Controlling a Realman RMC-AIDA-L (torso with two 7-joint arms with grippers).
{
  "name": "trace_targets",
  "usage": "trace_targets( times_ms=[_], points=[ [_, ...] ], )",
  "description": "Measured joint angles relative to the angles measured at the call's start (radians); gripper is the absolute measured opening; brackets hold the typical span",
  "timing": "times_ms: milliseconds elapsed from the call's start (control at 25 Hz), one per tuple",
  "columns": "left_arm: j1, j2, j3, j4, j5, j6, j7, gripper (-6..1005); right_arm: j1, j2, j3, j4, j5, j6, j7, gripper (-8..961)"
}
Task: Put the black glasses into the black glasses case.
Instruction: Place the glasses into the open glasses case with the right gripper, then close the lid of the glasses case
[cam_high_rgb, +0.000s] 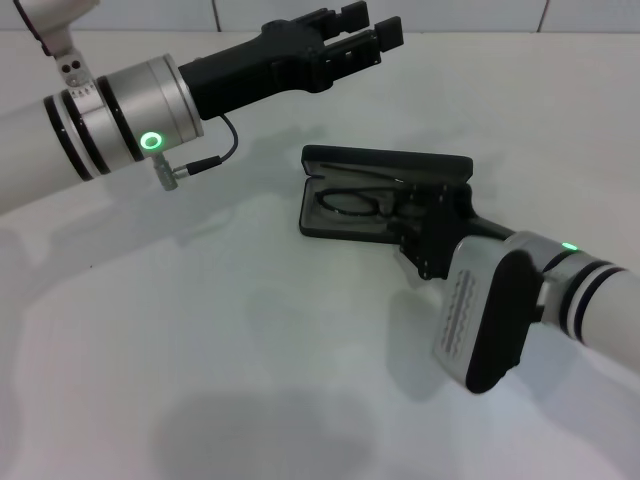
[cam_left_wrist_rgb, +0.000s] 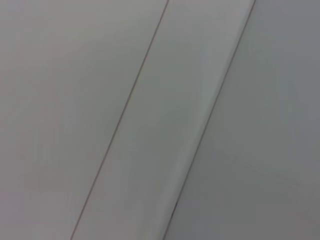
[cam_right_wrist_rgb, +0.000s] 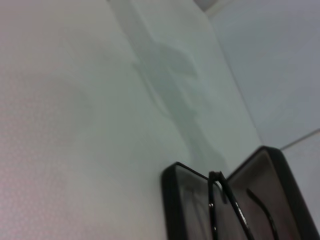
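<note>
Glasses first: you will find the black glasses (cam_high_rgb: 352, 203) lying inside the open black glasses case (cam_high_rgb: 385, 160), just right of centre in the head view, on the white table (cam_high_rgb: 200, 350). The case's lid stands raised along its far edge, and the frame rests in the tray part, one lens showing clearly. Your right gripper (cam_high_rgb: 432, 232) reaches in from the lower right of the frame and sits at the right end of the case, over that end of the glasses; you cannot tell whether its fingers are apart or pinched on the frame, since its own body hides them. In the right wrist view the case (cam_right_wrist_rgb: 175, 200) and the thin frame (cam_right_wrist_rgb: 216, 200) fill the lower right corner. Your left gripper (cam_high_rgb: 365, 35) hangs at the top centre of the head view, well apart from the case, its fingers spread with nothing between them.
</note>
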Motion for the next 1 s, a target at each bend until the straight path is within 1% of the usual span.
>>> trace_targets(
  times_ms=[80,120,160,200,400,440,520,600,680,760,800,840,880,960,1000],
  points=[
    [-0.002,0.000,0.000,0.000,0.000,-0.005,0.002,643,0.000,0.000,0.025,0.001,0.030,-0.030,0.000,344],
    [-0.003,0.000,0.000,0.000,-0.001,-0.005,0.004,643,0.000,-0.001,0.049,0.001,0.054,-0.071,0.000,348],
    [-0.004,0.000,0.000,0.000,-0.001,-0.006,0.005,643,0.000,-0.002,0.086,0.001,0.087,-0.145,0.000,353],
    [-0.005,0.000,0.000,0.000,-0.001,-0.006,0.005,643,0.000,-0.002,0.086,0.001,0.087,-0.145,0.000,357],
    [-0.006,0.000,0.001,0.000,-0.001,-0.006,0.005,643,0.000,-0.002,0.188,0.012,0.147,-0.343,0.000,378],
    [-0.005,0.000,0.001,0.000,-0.001,-0.006,0.005,643,0.000,-0.002,0.188,0.012,0.147,-0.343,0.000,383],
    [-0.005,0.000,0.000,0.000,-0.001,-0.006,0.005,643,0.000,-0.003,0.244,0.027,0.154,-0.439,0.013,391],
    [-0.005,0.000,0.000,0.000,-0.001,-0.006,0.005,643,0.000,-0.004,0.277,0.035,0.154,-0.493,0.028,400],
    [-0.004,0.000,0.000,0.000,0.000,-0.023,0.001,643,0.000,-0.004,0.346,0.053,0.155,-0.604,0.051,408],
    [-0.003,0.000,0.000,0.000,0.003,-0.063,-0.008,643,0.000,-0.005,0.432,0.080,0.155,-0.723,0.069,417],
    [-0.002,0.001,0.001,0.000,0.004,-0.092,-0.015,643,0.001,-0.006,0.500,0.101,0.156,-0.820,0.085,421],
    [-0.002,0.001,0.001,0.000,0.006,-0.121,-0.022,643,0.001,-0.006,0.500,0.101,0.156,-0.820,0.085,426],
    [-0.002,0.001,0.003,-0.001,0.009,-0.146,-0.027,643,0.004,-0.007,0.578,0.132,0.157,-0.924,0.101,430],
    [-0.006,0.000,0.006,-0.002,0.022,-0.200,-0.034,643,0.033,-0.011,0.825,0.262,0.154,-1.218,0.130,438],
    [-0.007,0.000,0.006,-0.003,0.031,-0.227,-0.034,643,0.043,-0.013,0.890,0.297,0.153,-1.281,0.133,443]
  ],
)
